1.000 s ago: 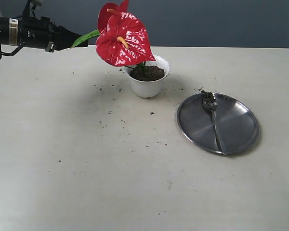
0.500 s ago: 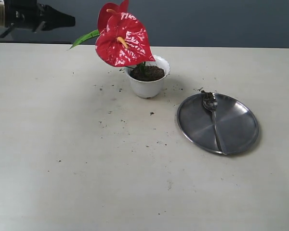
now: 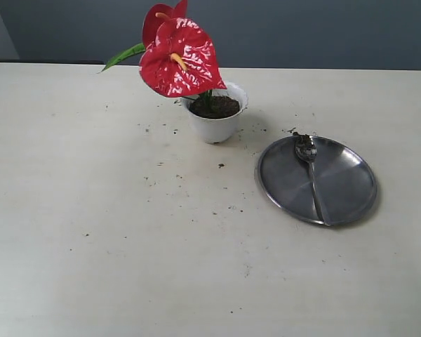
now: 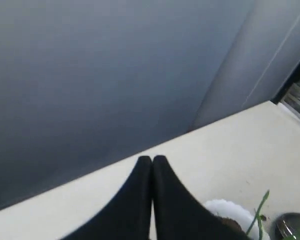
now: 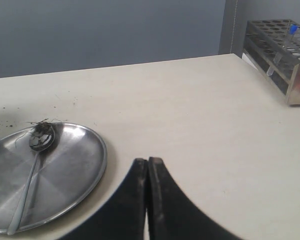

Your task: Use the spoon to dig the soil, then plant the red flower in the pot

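A pale tabletop (image 3: 126, 246), flecked with stray crumbs of earth, runs back to a grey-blue wall. Both steps look done: the red flower (image 3: 179, 60) stands planted in the soil (image 3: 215, 107) filling the pot (image 3: 216, 126). The spoon (image 3: 313, 184) lies in the steel plate (image 3: 347, 179) nearby, earth clinging to its bowl. The left end effector (image 4: 152, 159) and right end effector (image 5: 148, 161) are each pinched closed and empty, so the next move probably calls only for parking the arms.

Pale table (image 3: 112, 267): pot (image 3: 214, 128), steel plate (image 3: 347, 186)
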`<action>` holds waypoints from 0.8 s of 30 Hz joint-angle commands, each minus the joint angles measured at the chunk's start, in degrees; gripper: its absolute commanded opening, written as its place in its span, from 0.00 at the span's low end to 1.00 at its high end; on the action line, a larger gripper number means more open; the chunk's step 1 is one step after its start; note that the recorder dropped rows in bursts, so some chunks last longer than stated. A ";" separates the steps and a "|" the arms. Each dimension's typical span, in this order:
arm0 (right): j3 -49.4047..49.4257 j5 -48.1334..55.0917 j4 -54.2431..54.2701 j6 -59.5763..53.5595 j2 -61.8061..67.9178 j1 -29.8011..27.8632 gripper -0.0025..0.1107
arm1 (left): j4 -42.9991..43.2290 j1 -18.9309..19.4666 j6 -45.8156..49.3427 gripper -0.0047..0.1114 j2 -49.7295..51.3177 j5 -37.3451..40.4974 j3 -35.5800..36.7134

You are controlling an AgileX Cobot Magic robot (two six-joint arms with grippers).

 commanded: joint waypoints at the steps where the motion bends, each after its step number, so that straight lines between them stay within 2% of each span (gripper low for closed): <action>1: 0.13 -0.28 -0.06 -0.02 -0.21 -0.24 0.02 | -0.61 -0.59 -2.95 0.04 -6.41 6.47 0.08; 6: 0.13 -0.28 -0.06 -0.02 -0.21 -0.24 0.02 | -0.61 -1.84 -4.47 0.04 -12.35 10.21 0.08; 12: 0.13 -0.28 -0.06 -0.02 -0.21 -0.24 0.02 | -0.61 -1.82 -6.94 0.04 -18.54 10.42 0.08; 18: 0.13 -0.28 -0.06 -0.02 -0.21 -0.24 0.02 | -0.61 -1.82 -7.12 0.04 -21.33 2.06 0.08; 24: 0.13 -0.28 -0.06 0.08 -0.21 -0.24 0.02 | -0.61 -1.82 -8.71 0.04 -22.55 -2.53 0.08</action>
